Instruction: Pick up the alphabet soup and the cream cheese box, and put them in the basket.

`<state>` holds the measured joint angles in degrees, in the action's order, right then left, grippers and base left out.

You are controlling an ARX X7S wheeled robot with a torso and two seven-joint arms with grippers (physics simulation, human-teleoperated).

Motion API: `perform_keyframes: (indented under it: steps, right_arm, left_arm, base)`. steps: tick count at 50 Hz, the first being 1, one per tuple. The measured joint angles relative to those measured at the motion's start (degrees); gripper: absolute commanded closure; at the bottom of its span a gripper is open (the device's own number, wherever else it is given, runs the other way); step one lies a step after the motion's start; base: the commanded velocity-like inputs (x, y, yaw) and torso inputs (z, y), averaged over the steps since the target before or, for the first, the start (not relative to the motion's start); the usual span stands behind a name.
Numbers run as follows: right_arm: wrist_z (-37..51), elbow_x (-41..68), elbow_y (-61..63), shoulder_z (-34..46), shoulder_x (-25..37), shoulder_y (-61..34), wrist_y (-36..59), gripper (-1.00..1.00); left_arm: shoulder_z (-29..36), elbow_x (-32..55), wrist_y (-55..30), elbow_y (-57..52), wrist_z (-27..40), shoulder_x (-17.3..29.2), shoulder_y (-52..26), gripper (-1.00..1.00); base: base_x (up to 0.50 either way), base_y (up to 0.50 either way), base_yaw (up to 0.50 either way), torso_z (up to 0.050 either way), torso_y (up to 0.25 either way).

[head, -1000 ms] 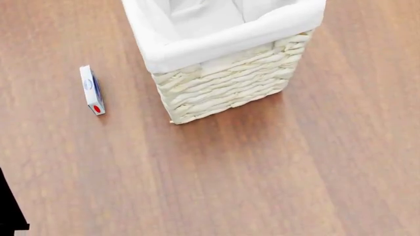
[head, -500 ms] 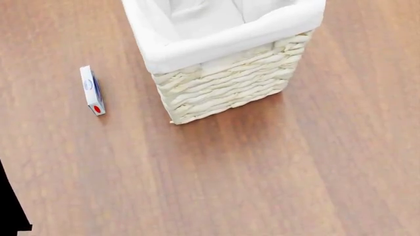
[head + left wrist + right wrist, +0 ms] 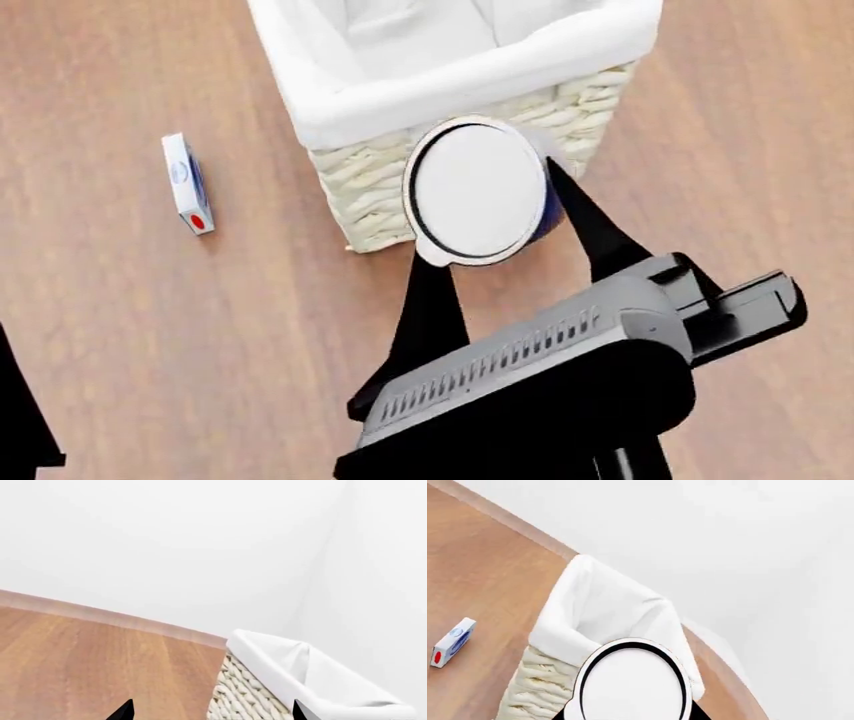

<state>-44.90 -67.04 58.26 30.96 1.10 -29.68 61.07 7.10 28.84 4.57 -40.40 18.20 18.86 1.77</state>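
The alphabet soup (image 3: 474, 190) shows its white round lid and a strip of blue label. My right gripper (image 3: 490, 215) is shut on it, one black finger on each side, and holds it in the air in front of the basket's near wall. The basket (image 3: 387, 190) is cream wicker with a white liner over the rim. The cream cheese box (image 3: 186, 183) lies on the wood to the basket's left, apart from both grippers. In the right wrist view the alphabet soup (image 3: 630, 685) fills the space between the jaws, with the basket (image 3: 537, 690) behind it and the cream cheese box (image 3: 452, 642) beyond. My left gripper (image 3: 211, 712) is open and holds nothing, with the basket (image 3: 250, 695) ahead of it.
The wooden tabletop (image 3: 160, 330) runs under everything. Its far edge (image 3: 100, 615) meets a white wall. A black part of my left arm (image 3: 20, 420) shows at the lower left corner of the head view.
My right arm has come into the head view from below, carrying the alphabet soup up in front of the basket. The cream cheese box and the basket have not moved.
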Motion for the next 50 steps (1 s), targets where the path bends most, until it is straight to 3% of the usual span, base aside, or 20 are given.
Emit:
perform_keyframes:
  steps: [5,10,18,30,40,50]
  right_arm:
    - [-12.84,-10.08,-0.49,3.52,1.53,-14.15,6.29,1.0]
    - [-16.83,-8.14,-2.15,3.02,3.32,-24.84,10.11,1.0]
    - [-14.34,8.18,-11.85,-7.03,4.26,-35.44,6.86,1.0]
    - [-9.31,28.99,-39.75,-22.29,2.82,-49.79,0.95,1.0]
    - [-6.0,37.02,-59.15,-28.54,2.72,-58.56,-0.41,1.0]
    - [-3.99,40.63,-69.39,-30.69,3.15,-61.52,-1.52,1.0]
  left_arm:
    - [0.04,-0.18,-0.02,0.13,0.15,0.12,-0.17,-1.0]
    - [0.03,-0.19,0.09,0.06,0.25,0.26,-0.07,-1.0]
    - [-0.06,0.1,0.42,-0.14,0.28,0.55,0.21,-1.0]
    - [0.01,0.28,0.71,-0.15,0.37,0.82,0.3,-1.0]
    - [0.22,0.44,0.96,0.46,0.31,0.86,0.04,-1.0]
    - [0.42,0.35,1.13,0.66,0.38,1.0,0.03,-1.0]
  base:
    - [0.0,0.0,0.0,0.0,0.0]
    - [0.0,0.0,0.0,0.0,0.0]
    - [0.0,0.0,0.0,0.0,0.0]
    - [0.0,0.0,0.0,0.0,0.0]
    - [0.0,0.0,0.0,0.0,0.0]
    - [0.0,0.0,0.0,0.0,0.002]
